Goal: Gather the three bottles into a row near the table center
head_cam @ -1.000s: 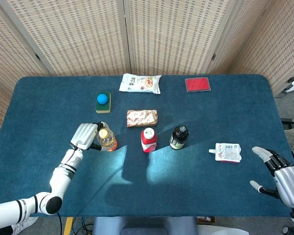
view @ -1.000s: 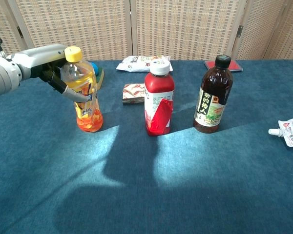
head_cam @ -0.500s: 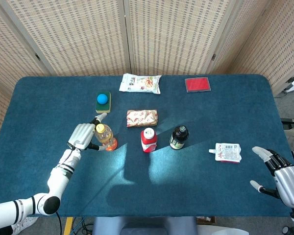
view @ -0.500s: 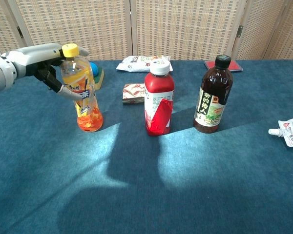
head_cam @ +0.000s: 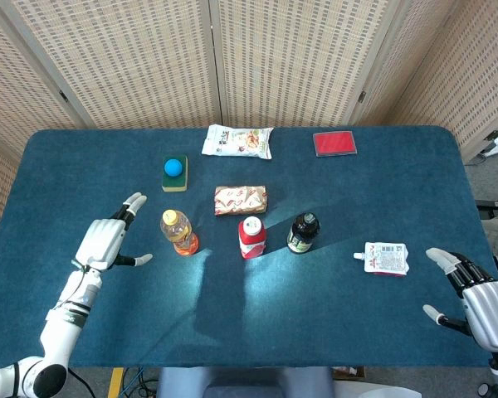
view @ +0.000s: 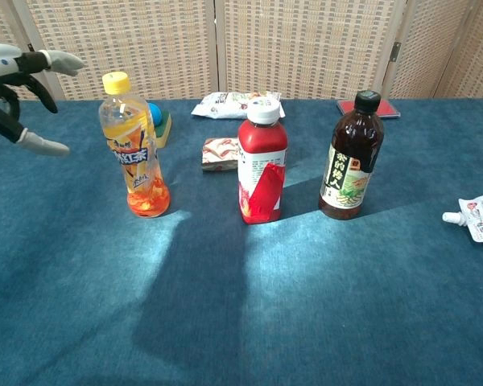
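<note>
Worktop: a broad blue-carpeted worktop (head_cam: 332, 315) before woven folding screens, with three bottles standing near its middle.
Row: all three bottles upright and apart, side by side in a left-to-right line just in front of a red-and-white patterned snack packet (head_cam: 241, 200); by this layout the gathering looks essentially done.
Left hand: white robotic left hand (head_cam: 105, 242) spread and holding nothing, near the orange bottle on its left but clear of it, a gap showing in both views.
Right hand: right hand (head_cam: 480, 303) with fingers apart and empty, at the near right edge, well away from the row, likely parked because nothing lies on its side to move.
Dark bottle: brown glass-look bottle with black cap and pale label (view: 352, 156), the right end of the row.
Red bottle: red bottle with white cap (view: 262, 162), in the middle.
Orange bottle: clear plastic bottle of orange drink with yellow cap (view: 134, 145), the left end, spaced a little wider from the red one than the dark bottle is.
Bystanders: a white snack bag (head_cam: 237, 141) and flat red pad (head_cam: 334, 143) at the far side, a blue ball on a green sponge (head_cam: 174, 172), and a small white spouted pouch (head_cam: 385, 258) to the right, none of them part of the row.
</note>
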You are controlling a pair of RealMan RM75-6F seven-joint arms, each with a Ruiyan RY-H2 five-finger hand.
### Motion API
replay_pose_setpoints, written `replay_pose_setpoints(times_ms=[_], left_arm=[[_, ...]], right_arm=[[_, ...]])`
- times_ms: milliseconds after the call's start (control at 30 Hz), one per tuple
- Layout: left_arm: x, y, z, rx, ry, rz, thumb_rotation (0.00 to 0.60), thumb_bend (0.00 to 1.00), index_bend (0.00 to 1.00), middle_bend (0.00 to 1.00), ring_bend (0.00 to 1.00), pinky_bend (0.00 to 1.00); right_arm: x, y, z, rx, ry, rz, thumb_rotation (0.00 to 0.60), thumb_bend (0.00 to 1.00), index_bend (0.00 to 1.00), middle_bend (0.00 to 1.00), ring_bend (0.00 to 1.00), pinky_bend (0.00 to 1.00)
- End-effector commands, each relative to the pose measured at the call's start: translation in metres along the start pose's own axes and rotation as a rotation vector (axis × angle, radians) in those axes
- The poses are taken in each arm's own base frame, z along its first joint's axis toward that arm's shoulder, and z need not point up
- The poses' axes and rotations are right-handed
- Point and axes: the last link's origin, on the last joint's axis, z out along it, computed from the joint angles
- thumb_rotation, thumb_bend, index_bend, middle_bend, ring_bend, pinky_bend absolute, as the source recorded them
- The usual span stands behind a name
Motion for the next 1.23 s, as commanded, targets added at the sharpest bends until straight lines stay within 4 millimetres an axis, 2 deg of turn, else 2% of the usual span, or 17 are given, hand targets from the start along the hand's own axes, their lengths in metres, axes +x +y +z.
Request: replay_pose_setpoints(times_ms=[33,267,467,667,833,1233], left_arm=[[0.004,-0.018,-0.027,0.001,0.051,0.057,0.600,0.05,0.00,0.04,0.28,0.59],[0.003,-0.043,-0.070,-0.018,0.147,0.190,0.600,0.05,0.02,0.06,0.28,0.59],[-0.007,-0.060,-0.119,-0.044,0.166,0.193,0.600,0.05,0.13,0.06,0.27,0.57],[-0.006,-0.073,-0.150,0.023,0.225,0.228,0.600,0.05,0.21,0.10,0.26,0.56],[-0.007,-0.079,-0.156,0.055,0.215,0.285,0.600,0.05,0.25,0.13,0.26,0.56],[-0.009,-0.081,-0.158,0.066,0.203,0.319,0.600,0.05,0.26,0.15,0.26,0.55]], right_arm=[[-0.001,0.001,0.001,-0.008,0.002,-0.005,0.600,0.00,0.17,0.22,0.19,0.42],[-0.004,0.004,0.004,-0.026,-0.021,-0.010,0.600,0.00,0.18,0.23,0.19,0.42],[-0.006,0.008,0.008,-0.044,-0.064,0.009,0.600,0.00,0.19,0.24,0.19,0.42],[-0.008,0.010,0.010,-0.058,-0.080,0.016,0.600,0.00,0.20,0.24,0.19,0.42],[-0.007,0.013,0.009,-0.079,-0.081,0.018,0.600,0.00,0.20,0.24,0.19,0.42],[-0.006,0.013,0.009,-0.080,-0.083,0.022,0.600,0.00,0.20,0.24,0.19,0.42]])
